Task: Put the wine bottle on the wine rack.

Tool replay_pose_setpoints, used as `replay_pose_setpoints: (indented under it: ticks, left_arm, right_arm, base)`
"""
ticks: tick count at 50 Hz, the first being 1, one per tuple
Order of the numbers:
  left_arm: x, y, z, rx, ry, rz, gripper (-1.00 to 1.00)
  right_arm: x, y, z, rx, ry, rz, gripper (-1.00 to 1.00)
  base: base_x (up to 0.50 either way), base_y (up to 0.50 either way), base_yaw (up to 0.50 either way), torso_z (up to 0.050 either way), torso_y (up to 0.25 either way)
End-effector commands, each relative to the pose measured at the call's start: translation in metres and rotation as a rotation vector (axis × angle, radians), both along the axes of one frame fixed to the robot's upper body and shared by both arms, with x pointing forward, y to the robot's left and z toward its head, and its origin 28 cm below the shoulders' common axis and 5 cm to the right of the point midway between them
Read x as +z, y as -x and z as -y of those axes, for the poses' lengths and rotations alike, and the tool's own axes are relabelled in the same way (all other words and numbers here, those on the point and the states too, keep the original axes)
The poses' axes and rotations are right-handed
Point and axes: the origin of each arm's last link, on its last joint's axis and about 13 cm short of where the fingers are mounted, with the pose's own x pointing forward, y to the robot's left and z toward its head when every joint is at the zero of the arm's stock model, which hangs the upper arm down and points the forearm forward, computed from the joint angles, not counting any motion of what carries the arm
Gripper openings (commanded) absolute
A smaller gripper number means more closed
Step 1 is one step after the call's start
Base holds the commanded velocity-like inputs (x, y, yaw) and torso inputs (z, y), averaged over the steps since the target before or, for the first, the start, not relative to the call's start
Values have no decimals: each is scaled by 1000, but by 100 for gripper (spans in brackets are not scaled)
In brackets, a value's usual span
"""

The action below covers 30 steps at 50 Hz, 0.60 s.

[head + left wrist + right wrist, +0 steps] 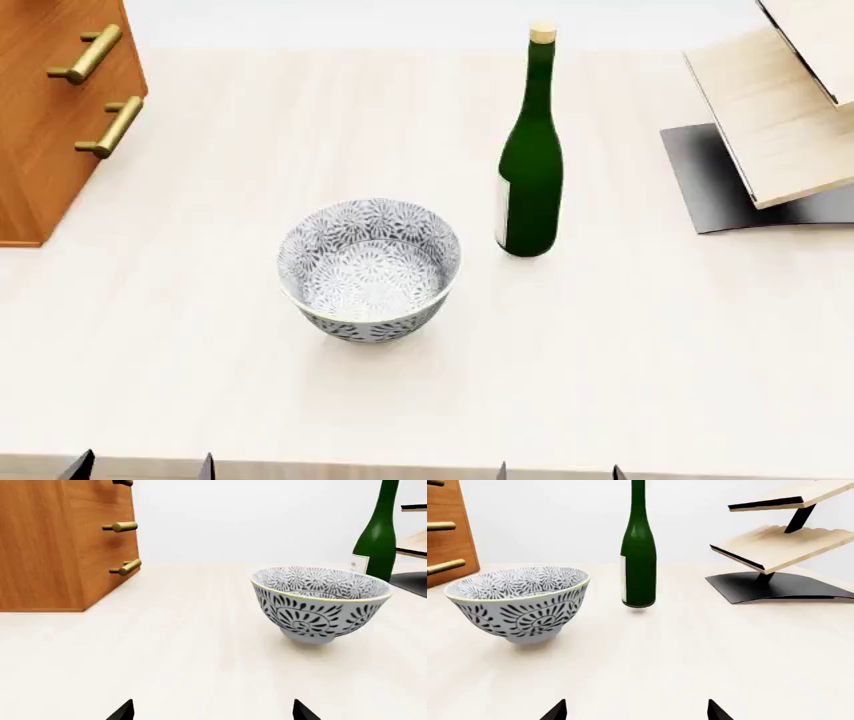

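**upright bottle stands ahead of the right hand, rack off to its right**

the tall slim dark green glass wine bottle with tan cork and white label (530, 160) stands upright on the pale wood surface (641, 340), its long axis vertical, towards the far edge and a little right of centre. it touches nothing but the surface: the patterned grey-white ceramic bowl (370, 268) sits near it on the left and closer to the near edge, and the stepped light wood wine rack on its curved grey metal base (781, 120) stands apart from it at the far right corner.

the right hand (636, 711) is at the near edge, its two dark fingertips spread wide with nothing between them, and in its wrist view the bottle rises almost straight ahead, well apart from the tips. the left hand (213, 711) is likewise released and empty, facing the bowl, with the bottle off to one side behind the bowl's rim. the brown wooden drawer cabinet with brass handles (54, 110) occupies the far left corner.

the right arm looks the nearer and clearer choice: a straight reach forward meets the bottle's body, whereas the left would have to pass the bowl. the rack's boards are tilted, so the bottle will likely need laying over from upright.
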Motion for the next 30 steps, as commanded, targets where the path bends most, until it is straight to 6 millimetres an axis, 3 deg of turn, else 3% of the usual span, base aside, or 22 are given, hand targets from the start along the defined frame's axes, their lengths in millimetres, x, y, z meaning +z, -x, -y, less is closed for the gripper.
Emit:
replay_pose_setpoints:
  ticks: [1,16,30]
  left_arm:
    - [2,1,0,0,0,0,100]
    - [-1,0,0,-1,0,-1,100]
    - [43,29,6,-20,-14,193,100]
  right_arm:
    - [1,0,0,0,0,0,100]
    - [6,2,-2,-29,2,41,100]
    - [53,33,-3,3,-7,245,100]
  base:
    - [0,0,0,0,0]
    - [0,0,0,0,0]
    - [0,0,0,0,0]
